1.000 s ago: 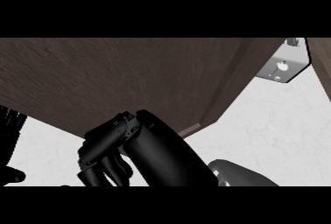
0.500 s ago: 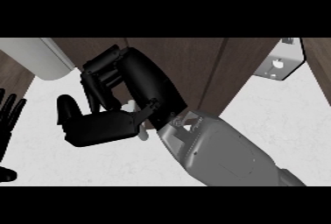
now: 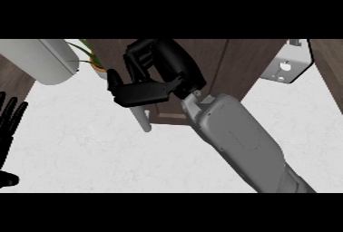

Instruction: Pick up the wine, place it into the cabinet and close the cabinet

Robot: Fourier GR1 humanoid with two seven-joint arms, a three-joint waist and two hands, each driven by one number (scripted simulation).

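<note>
Two hands show, and only one is working. Your right hand (image 3: 150, 84) is up at the dark wood cabinet door (image 3: 221, 68), fingers curled, thumb side low. A pale bar handle (image 3: 142, 120) sticks out just below the hand, slanting down to the right. It looks like the hand is on or at the handle's upper end, but you cannot tell for sure whether the fingers wrap it or just sit against the door. Grey forearm (image 3: 234, 140) runs up from lower right.

Your left hand (image 3: 10, 120) rests at the left edge, fingers straight and up, idle, well apart from the door.

Wine: not visible here. No bottle on the white counter (image 3: 87, 154), none in either hand. Probably already inside, so you're likely on the closing step; that's a judgement.

Key relation: handle lies directly under the right fingers, long axis diagonal from upper left to lower right, door panel behind it. Right hand is far nearer, so use it to move the door.

Also in view: metal hinge plate (image 3: 286, 65) upper right, potted plant (image 3: 94, 59) and a white rounded object (image 3: 43, 59) upper left.
</note>
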